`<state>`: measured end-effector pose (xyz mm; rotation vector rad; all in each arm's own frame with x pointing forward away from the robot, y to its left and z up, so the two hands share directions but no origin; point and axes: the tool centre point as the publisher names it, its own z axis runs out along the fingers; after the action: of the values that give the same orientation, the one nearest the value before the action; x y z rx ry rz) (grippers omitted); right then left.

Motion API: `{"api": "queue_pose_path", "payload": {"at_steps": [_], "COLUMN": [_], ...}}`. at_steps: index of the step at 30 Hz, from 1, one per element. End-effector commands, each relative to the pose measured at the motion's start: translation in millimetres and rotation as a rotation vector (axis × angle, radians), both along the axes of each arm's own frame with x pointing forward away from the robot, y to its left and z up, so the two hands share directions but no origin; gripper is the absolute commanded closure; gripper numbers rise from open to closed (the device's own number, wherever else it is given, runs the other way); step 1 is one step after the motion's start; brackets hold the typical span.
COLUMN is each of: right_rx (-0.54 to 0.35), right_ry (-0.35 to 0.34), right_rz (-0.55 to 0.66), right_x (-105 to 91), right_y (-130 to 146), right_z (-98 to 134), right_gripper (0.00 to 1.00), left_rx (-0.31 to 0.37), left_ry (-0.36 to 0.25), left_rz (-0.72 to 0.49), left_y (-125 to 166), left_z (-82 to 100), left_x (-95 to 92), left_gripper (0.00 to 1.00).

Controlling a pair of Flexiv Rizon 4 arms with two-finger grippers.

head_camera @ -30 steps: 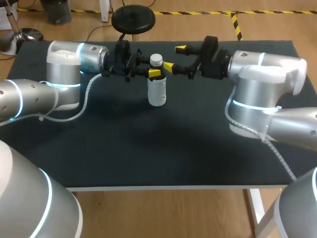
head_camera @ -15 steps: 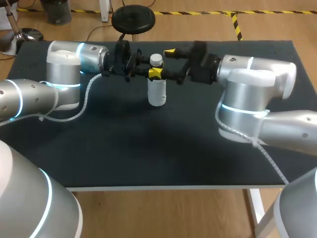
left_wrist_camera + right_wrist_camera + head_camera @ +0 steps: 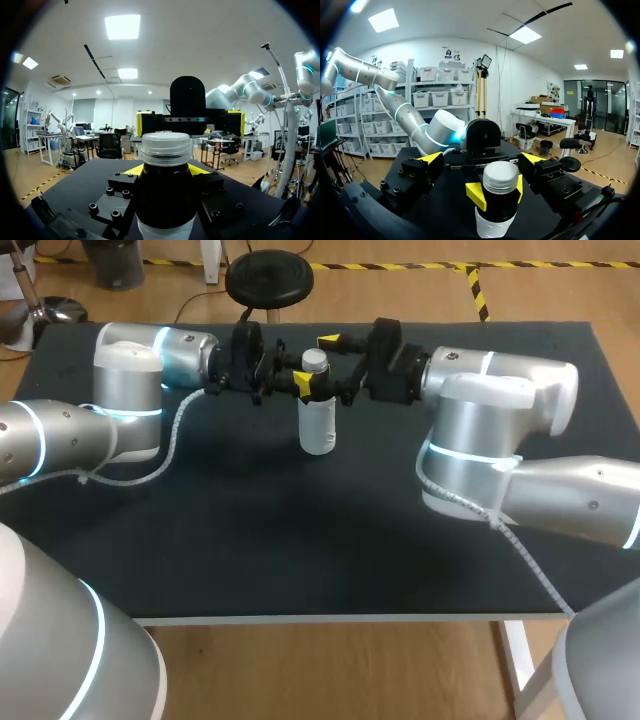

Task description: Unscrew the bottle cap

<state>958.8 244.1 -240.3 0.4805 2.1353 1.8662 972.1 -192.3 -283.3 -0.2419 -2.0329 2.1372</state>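
A small bottle (image 3: 317,425) with a white label, dark neck and pale cap (image 3: 314,360) stands upright at the table's far middle. My left gripper (image 3: 303,387) comes in from the left and is shut on the bottle's dark neck, below the cap; its yellow tips press both sides in the left wrist view, around my left gripper (image 3: 165,171). My right gripper (image 3: 328,364) comes in from the right, wide open. In the right wrist view the cap (image 3: 501,177) sits between the spread fingers of my right gripper (image 3: 482,158), which do not touch it.
The dark table (image 3: 300,540) stretches bare toward the front edge. My two arms meet at the bottle, wrist to wrist, over the far part of the table.
My right arm has moved left toward the bottle, bringing its open fingers from beside the cap to either side of it. The left gripper and bottle have stayed put.
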Motion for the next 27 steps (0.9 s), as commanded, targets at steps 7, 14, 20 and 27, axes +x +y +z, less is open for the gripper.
{"api": "queue_pose_path", "payload": {"at_steps": [7, 14, 20, 27], "right_rx": [0.006, 0.009, 0.011, 0.010], "right_ry": [0.010, 0.018, 0.020, 0.022], "right_rz": [-0.048, -0.064, -0.065, -0.067], "right_x": [16.9, 23.1, 25.0, 25.9], "right_y": [-0.1, -1.0, 1.7, 1.4], "right_z": [-6.8, -9.2, -10.2, -12.1], "right_gripper": [0.00, 0.00, 0.00, 0.30], "left_rx": [-0.003, -0.003, -0.003, -0.003], "left_ry": [-0.003, -0.003, -0.003, -0.003], "left_rz": [0.000, 0.000, 0.000, 0.000], "left_y": [-0.9, -0.9, -0.9, -0.9], "left_z": [-0.9, -0.9, -0.9, -0.9], "left_x": [0.6, 0.6, 0.6, 0.6], "left_gripper": [1.00, 1.00, 1.00, 1.00]}}
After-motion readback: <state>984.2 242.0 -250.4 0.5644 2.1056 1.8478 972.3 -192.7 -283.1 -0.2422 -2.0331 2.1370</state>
